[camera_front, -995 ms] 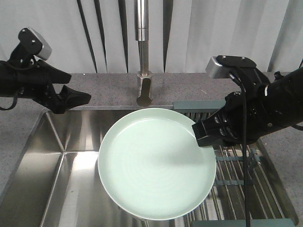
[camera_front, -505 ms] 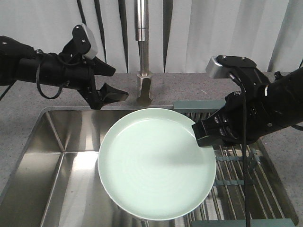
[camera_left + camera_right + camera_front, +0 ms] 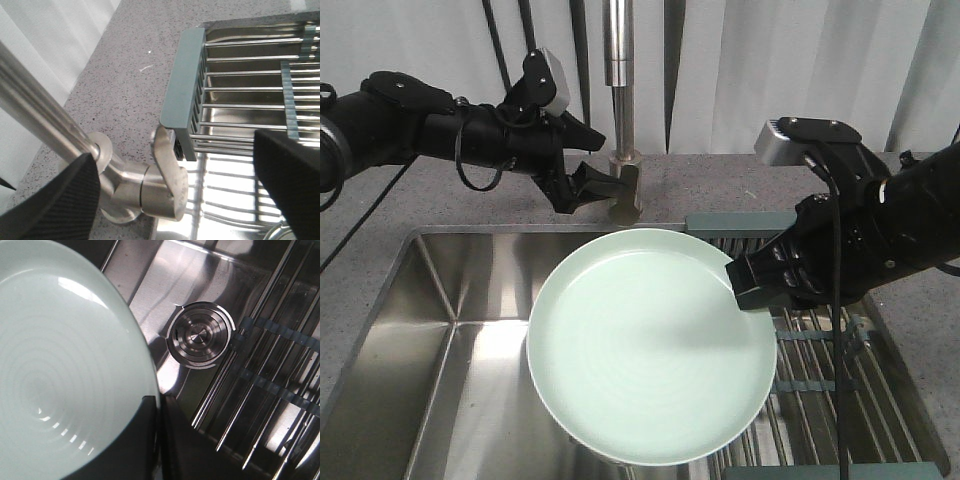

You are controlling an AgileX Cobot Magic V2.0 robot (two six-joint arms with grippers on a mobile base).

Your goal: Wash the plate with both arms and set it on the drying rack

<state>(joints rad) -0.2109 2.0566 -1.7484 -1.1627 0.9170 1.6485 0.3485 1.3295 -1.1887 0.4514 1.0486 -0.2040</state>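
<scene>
Right claw (image 3: 744,286) clamps the plate (image 3: 645,350) at its right rim.

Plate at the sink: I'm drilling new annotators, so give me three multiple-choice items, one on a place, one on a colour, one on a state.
1. Where is the plate?
A. held over the sink basin
B. lying on the rack
C. on the counter

2. What colour is the plate?
A. dark grey
B. pale mint green
C. yellow

3. How is the left pincer?
A. shut on the plate
B. shut on a sponge
C. open at the tap

Answers:
1 A: the right pincer clamps its rim, and the right wrist view shows the drain below, beside its edge.
2 B: both views of it show that tint.
3 C: in the left wrist view its fingers stand wide apart, one on each side of the tap.
</scene>
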